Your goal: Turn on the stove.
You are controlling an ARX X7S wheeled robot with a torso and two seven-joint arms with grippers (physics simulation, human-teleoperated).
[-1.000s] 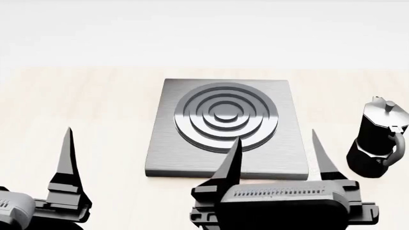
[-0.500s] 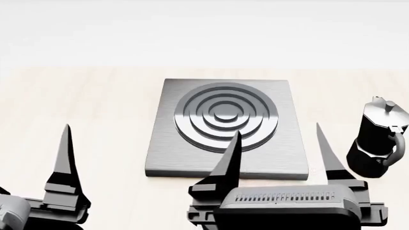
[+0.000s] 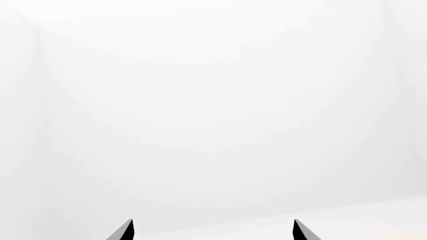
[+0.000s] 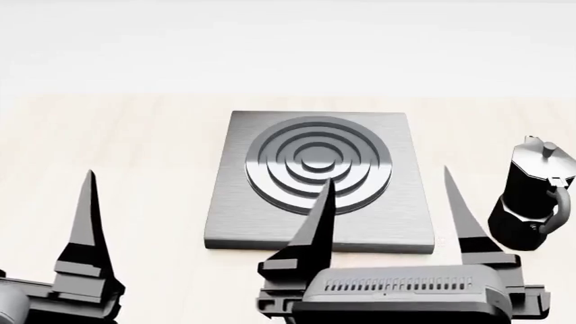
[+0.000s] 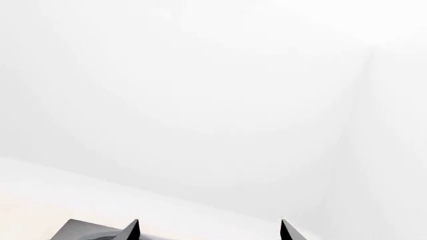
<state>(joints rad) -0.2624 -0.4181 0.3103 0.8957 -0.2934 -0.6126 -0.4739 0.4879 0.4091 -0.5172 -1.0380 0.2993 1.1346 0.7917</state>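
Note:
The stove [image 4: 396,202] is a flat square grey slab with raised concentric burner rings [image 4: 317,164], lying on the pale wooden table in the head view. Its small black knob does not show in any view. My right gripper [image 4: 389,182] is open and empty, held low in front of the stove's near edge, with its left finger [image 4: 320,216] overlapping the slab. In the right wrist view the gripper [image 5: 208,230] shows two spread tips with a stove corner [image 5: 83,231] beside them. My left gripper [image 3: 213,231] is open and empty, left of the stove; one finger [image 4: 85,223] shows in the head view.
A tall black moka pot [image 4: 533,196] stands on the table right of the stove, close to my right gripper's outer finger. The pale wooden table [image 4: 135,148] extends left of and behind the stove. A white wall is behind.
Both grippers have risen slightly; their fingertips sit higher in the head view. Both stay open. The stove and moka pot have not moved.

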